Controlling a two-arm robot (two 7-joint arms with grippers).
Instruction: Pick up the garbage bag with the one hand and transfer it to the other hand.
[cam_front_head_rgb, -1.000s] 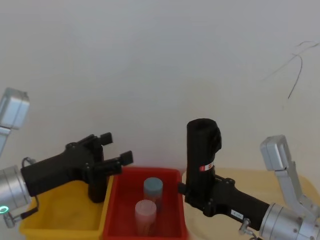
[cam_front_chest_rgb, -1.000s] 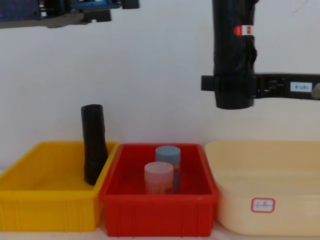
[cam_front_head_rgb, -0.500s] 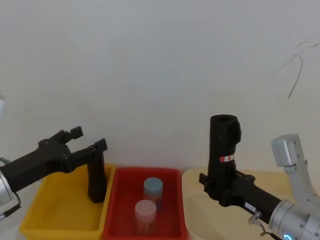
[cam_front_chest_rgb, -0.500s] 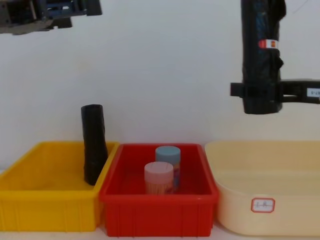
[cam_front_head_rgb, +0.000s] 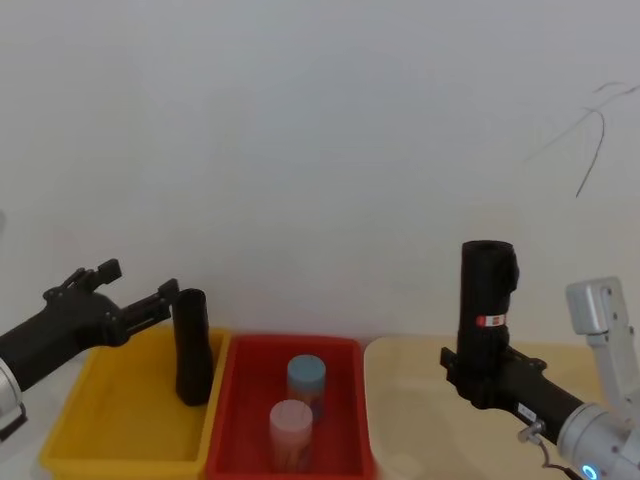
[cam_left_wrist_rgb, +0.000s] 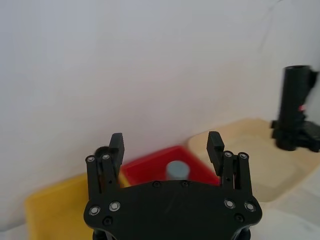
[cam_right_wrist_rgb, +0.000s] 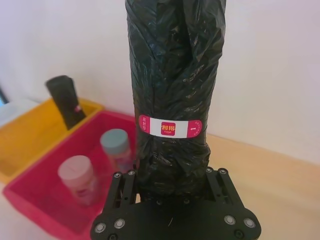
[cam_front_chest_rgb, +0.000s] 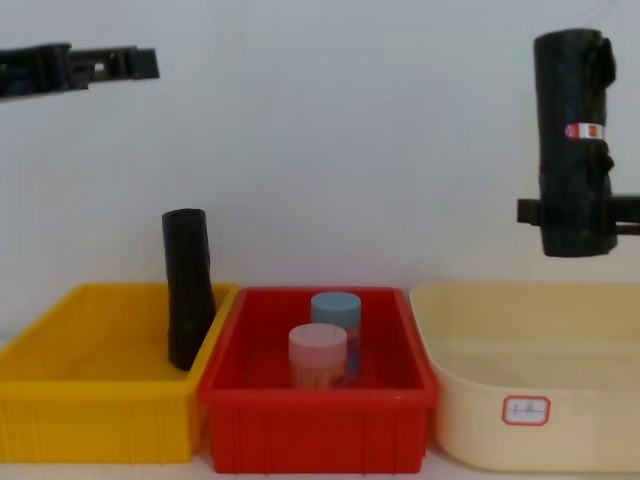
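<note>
A: How do the jaws stand?

B: The right gripper is clenched on the lower part of the garbage bag, 1 finger on each side, just under the red-and-white label band. The roll is upright in the air above the cream tub. The left gripper is released, its 2 fingers spread with nothing between them, raised on the left and well apart from the bag.

A: How will the roll handle?

B: I judge it light and rather soft. The film is crinkled and glossy, so it can give under pressure and slip. A hold on the firm middle near the band seems safer than the loose top.

A: And the second black roll?

B: It leans in the yellow tray, untouched
</note>
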